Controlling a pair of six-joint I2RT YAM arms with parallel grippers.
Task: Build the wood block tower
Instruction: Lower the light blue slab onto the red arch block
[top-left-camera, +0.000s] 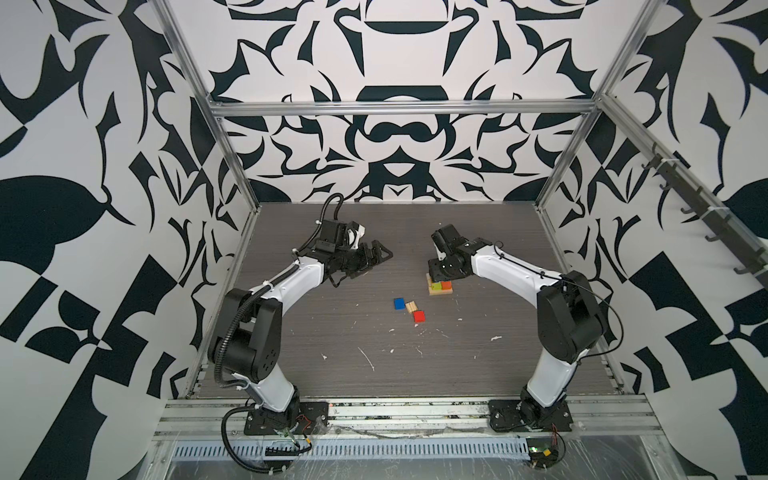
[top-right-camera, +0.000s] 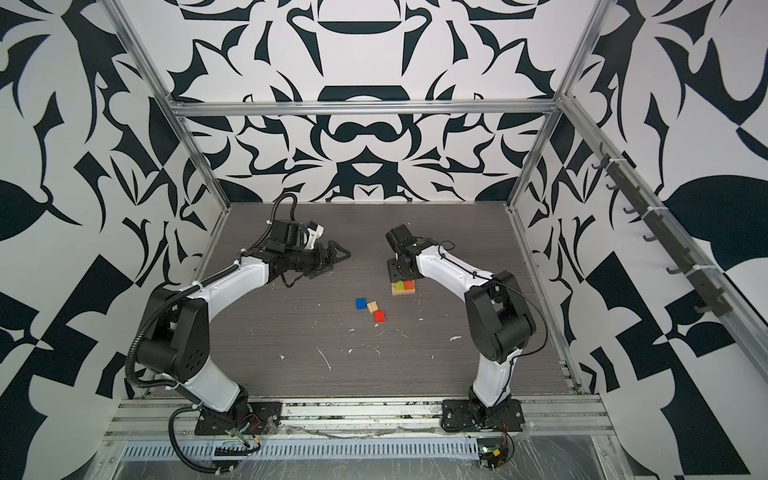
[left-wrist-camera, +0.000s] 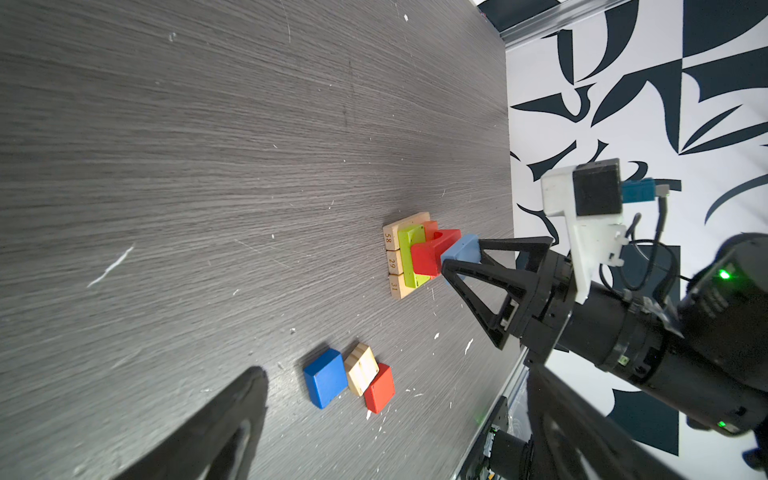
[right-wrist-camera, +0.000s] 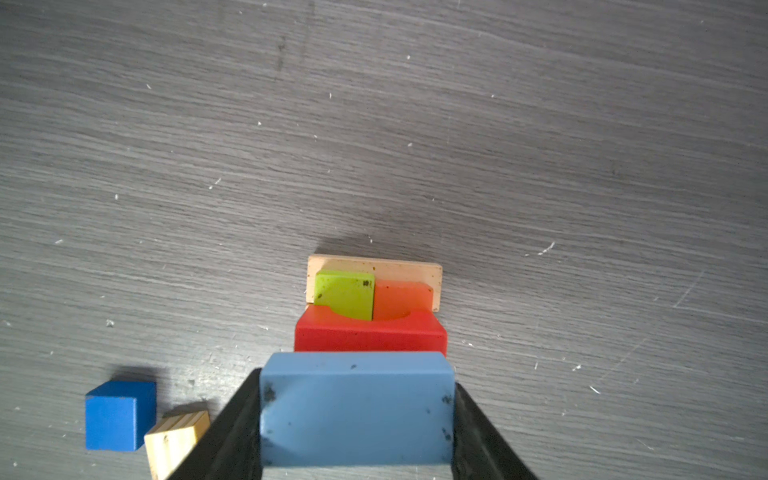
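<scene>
The wood block tower (top-left-camera: 439, 287) (top-right-camera: 403, 287) stands right of centre. Its tan plank base (left-wrist-camera: 395, 259) carries a lime green block (right-wrist-camera: 345, 293) beside an orange one (right-wrist-camera: 401, 297), with a red arch block (right-wrist-camera: 370, 334) on top. My right gripper (right-wrist-camera: 357, 415) points down over the tower. It is shut on a light blue block (left-wrist-camera: 461, 249) that is on or just above the red arch. My left gripper (top-left-camera: 380, 257) hovers open and empty, left of the tower and above the table.
A blue cube (top-left-camera: 399, 304), a tan block (top-left-camera: 411, 307) and a red cube (top-left-camera: 419, 316) lie touching one another, in front and left of the tower. Aluminium frame posts (top-left-camera: 232, 166) and patterned walls enclose the grey table (top-left-camera: 332, 353).
</scene>
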